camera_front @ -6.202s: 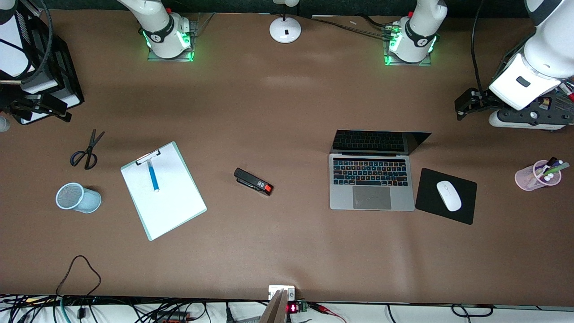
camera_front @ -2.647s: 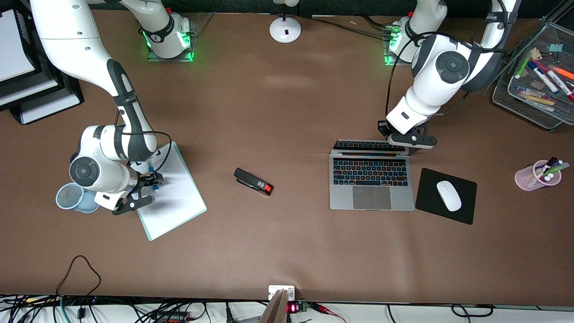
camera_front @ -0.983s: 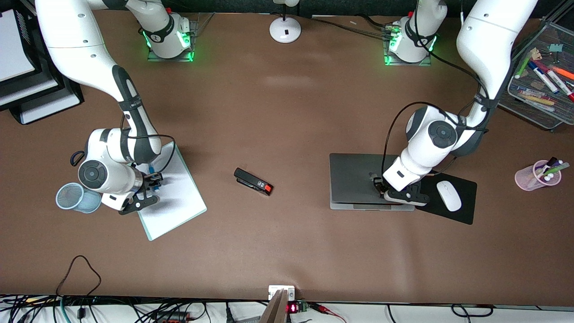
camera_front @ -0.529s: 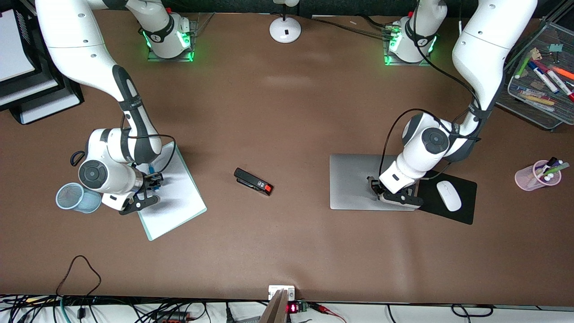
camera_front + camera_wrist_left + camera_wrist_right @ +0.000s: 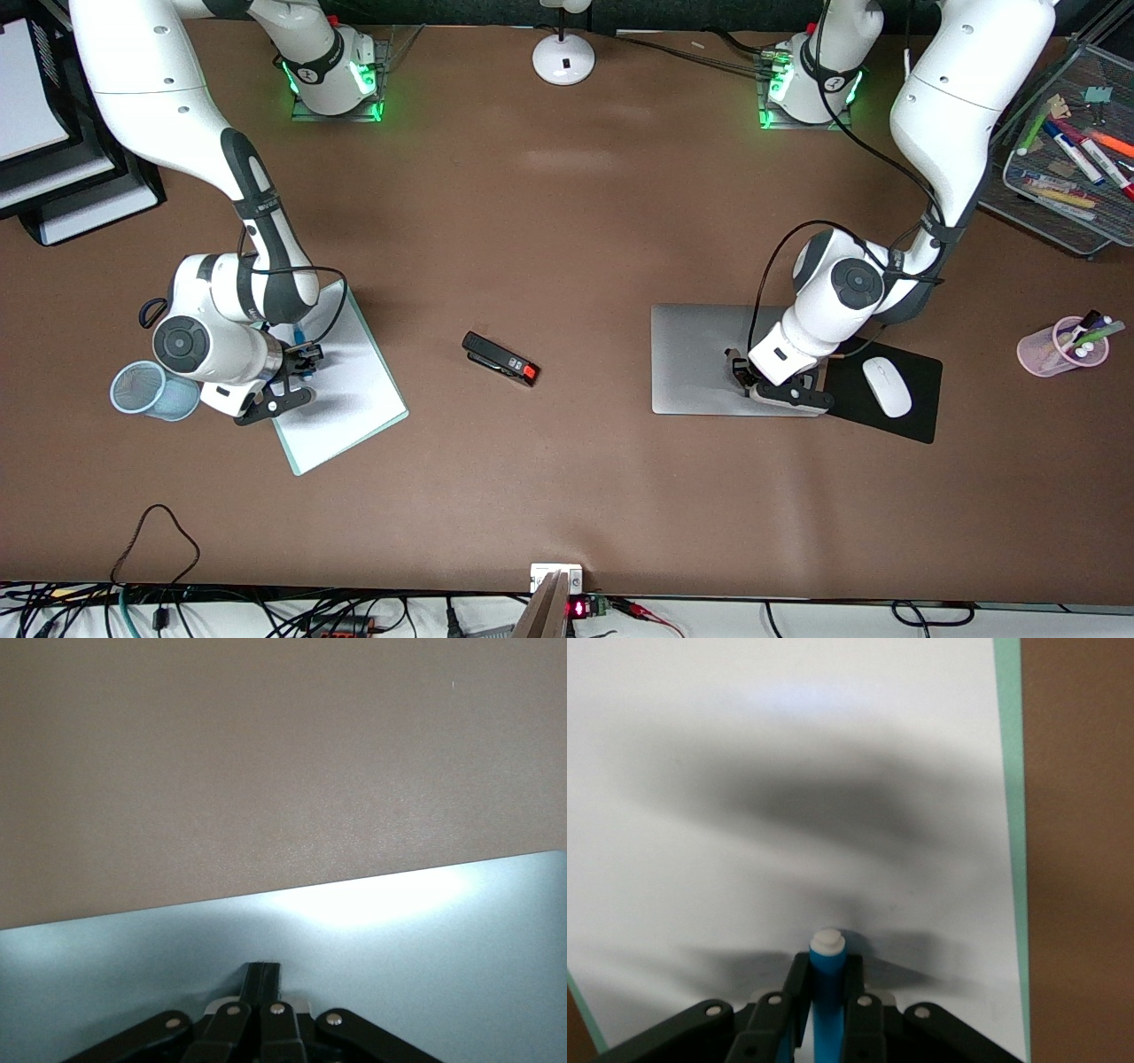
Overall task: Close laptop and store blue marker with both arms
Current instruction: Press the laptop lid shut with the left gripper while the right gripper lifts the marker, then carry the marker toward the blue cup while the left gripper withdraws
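The laptop (image 5: 695, 354) lies closed on the table, its silver-grey lid flat. My left gripper (image 5: 737, 370) rests shut on the lid, close to the edge nearest the front camera and to the mouse pad. In the left wrist view the shut fingers (image 5: 263, 978) touch the pale lid (image 5: 443, 948). Toward the right arm's end, a white clipboard (image 5: 345, 399) carries the blue marker (image 5: 299, 336). My right gripper (image 5: 306, 359) is down on the clipboard. In the right wrist view the right gripper (image 5: 827, 979) is shut on the blue marker (image 5: 828, 1001), whose white tip (image 5: 827, 941) pokes out past the fingers.
A black stapler (image 5: 500, 358) lies mid-table. A blue mesh cup (image 5: 151, 390) stands beside the clipboard, and scissors (image 5: 149, 312) show partly under the right arm. A white mouse (image 5: 887, 386) sits on a black pad (image 5: 912, 421). A pink marker cup (image 5: 1059, 347) and a wire tray (image 5: 1063, 204) are near the left arm's end.
The laptop lid has settled flat under my left gripper, which slid a little toward the front edge. My right gripper's fingers have shut on the blue marker.
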{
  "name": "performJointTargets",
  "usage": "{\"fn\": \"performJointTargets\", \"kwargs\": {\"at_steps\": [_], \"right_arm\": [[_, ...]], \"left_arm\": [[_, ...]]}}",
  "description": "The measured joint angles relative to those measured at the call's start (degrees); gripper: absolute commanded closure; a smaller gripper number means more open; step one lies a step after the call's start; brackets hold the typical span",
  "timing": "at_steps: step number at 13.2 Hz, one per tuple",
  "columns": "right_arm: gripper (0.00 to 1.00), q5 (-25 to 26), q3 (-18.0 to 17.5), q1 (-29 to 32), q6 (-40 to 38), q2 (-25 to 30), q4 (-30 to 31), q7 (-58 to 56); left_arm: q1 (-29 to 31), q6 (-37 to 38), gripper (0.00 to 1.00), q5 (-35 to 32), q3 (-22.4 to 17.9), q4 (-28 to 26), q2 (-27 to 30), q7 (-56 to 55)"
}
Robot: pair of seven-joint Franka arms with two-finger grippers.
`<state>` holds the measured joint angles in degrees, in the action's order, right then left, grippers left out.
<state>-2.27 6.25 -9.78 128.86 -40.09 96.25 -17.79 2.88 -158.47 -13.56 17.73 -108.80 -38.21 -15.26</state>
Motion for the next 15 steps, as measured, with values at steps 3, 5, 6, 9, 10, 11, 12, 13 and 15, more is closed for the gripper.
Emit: {"fn": "performJointTargets", "kwargs": {"at_steps": [3, 5, 6, 9, 10, 11, 12, 13, 15], "right_arm": [[0.85, 0.0, 0.0, 0.0, 0.1, 0.0, -1.5, 0.0], [0.85, -0.1, 0.0, 0.0, 0.1, 0.2, -3.3, 0.0], [0.85, -0.1, 0.0, 0.0, 0.1, 0.3, -4.2, 0.0], [0.89, -0.1, 0.0, 0.0, 0.0, 2.4, -6.9, -0.1], [0.90, 0.0, 0.0, -0.1, -0.1, 3.6, -7.6, -0.2], [0.91, 0.0, -0.1, -0.1, -0.2, 4.9, -8.1, -0.4], [0.92, 0.1, -0.2, -0.3, -0.3, 6.2, -8.5, -0.8], [0.93, 0.3, -0.3, -0.5, -0.4, 7.5, -8.8, -2.1], [0.93, 0.4, -0.3, -0.9, -0.4, 9.8, -9.3, -7.8]], "left_arm": [[0.0, 0.0, 0.76, 0.0, 0.0, 0.0, 0.0, 0.0], [0.1, 0.0, 0.75, 0.0, 0.0, 0.2, 0.2, -0.1], [0.2, 0.8, 0.75, 0.0, -0.1, 0.2, 0.7, -0.1], [0.2, 9.9, 0.56, 0.0, 0.5, 1.2, 5.8, -0.1], [0.2, 14.7, 0.39, 0.0, 1.2, 1.4, 8.6, -0.1], [0.2, 19.8, 0.30, 0.0, 1.9, 1.7, 11.4, -0.1], [0.1, 25.2, 0.12, 0.0, 2.5, 2.0, 14.2, -0.1], [0.1, 30.5, 0.03, 0.0, 2.9, 2.3, 16.9, -0.1], [0.1, 37.3, 0.00, 0.0, 3.7, 2.3, 21.3, -0.1]]}}
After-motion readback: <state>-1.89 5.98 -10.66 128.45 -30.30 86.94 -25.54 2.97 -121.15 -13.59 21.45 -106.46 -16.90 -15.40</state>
